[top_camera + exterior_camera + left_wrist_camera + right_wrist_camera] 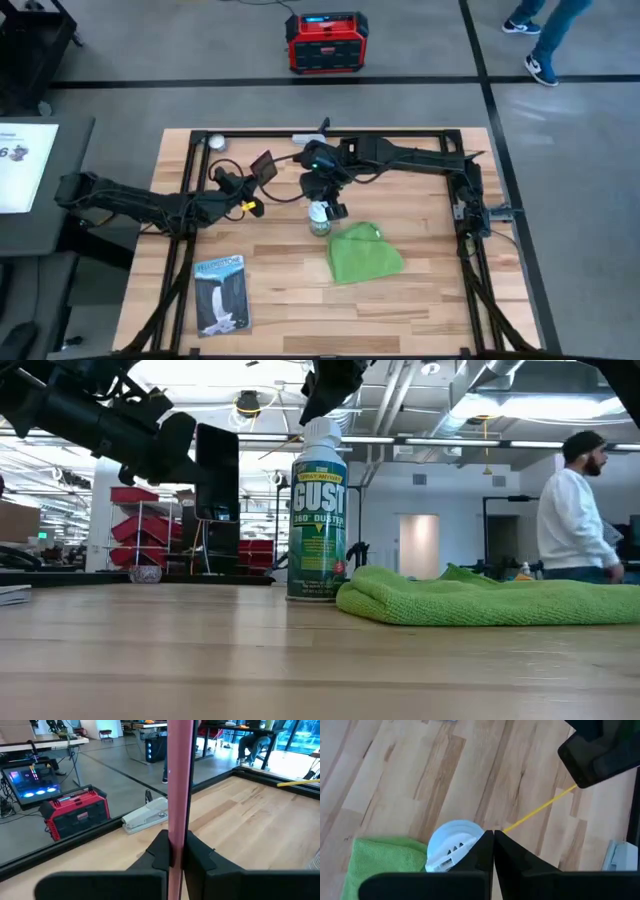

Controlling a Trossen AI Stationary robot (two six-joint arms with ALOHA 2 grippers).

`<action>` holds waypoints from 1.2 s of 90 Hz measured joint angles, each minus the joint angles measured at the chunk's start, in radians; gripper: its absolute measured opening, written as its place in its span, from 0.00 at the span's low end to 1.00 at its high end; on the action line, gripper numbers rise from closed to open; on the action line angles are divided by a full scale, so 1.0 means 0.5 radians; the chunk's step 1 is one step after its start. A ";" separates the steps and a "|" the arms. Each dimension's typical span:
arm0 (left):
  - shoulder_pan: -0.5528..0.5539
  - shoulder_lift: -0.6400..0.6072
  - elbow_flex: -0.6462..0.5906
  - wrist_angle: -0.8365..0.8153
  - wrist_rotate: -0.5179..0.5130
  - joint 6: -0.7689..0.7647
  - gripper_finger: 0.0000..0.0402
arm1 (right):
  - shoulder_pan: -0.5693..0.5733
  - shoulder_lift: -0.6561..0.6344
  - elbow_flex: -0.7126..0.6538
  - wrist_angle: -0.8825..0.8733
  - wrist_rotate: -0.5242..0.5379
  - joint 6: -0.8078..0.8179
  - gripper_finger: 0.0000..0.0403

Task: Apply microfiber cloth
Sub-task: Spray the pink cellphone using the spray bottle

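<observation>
**Microfiber cloth lies untouched as both arms work above the table**

Microfiber cloth (364, 254), bright green and rumpled, lies on the wooden table (430, 300) right of centre, its near edge just beside the base of a white-capped duster can (319, 219). From table height the cloth (490, 598) shows as a low folded heap, and the can (318, 520), labelled "GUST 360° DUSTER", stands upright to its left, the two close enough that contact cannot be told.

The right gripper (332, 207) hangs directly over the can's top, its arm reaching in from the table's far right corner. Its wrist camera looks down on the white cap (454, 845) and a corner of the cloth (380, 865), with the two dark fingers (482, 852) pressed together and nothing between them, just beside the cap.

The left gripper (243, 190) is held above the table's left-centre, fingers clamped on a pink phone (179, 790) that stands on edge between them; the phone (264, 168) tilts up from the jaws in the overhead view.

A blue-grey booklet (221, 293) lies near the table's front left. A white stapler (146, 816) rests at the far edge. A red power unit (327, 43) sits on the floor beyond, and a person (578, 510) in a white top stands in the room behind.
</observation>
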 joint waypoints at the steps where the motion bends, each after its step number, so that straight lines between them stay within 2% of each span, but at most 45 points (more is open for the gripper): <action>1: 0.000 0.000 0.000 0.000 0.000 0.000 0.01 | 0.000 0.000 0.000 0.000 0.000 0.000 0.00; 96: -0.003 0.001 0.000 -0.020 0.016 -0.032 0.01 | -0.006 -0.005 -0.117 0.076 -0.057 0.007 0.00; 108: -0.003 0.065 0.000 -0.022 0.032 -0.076 0.01 | -0.005 -0.004 -0.118 0.076 -0.057 0.006 0.00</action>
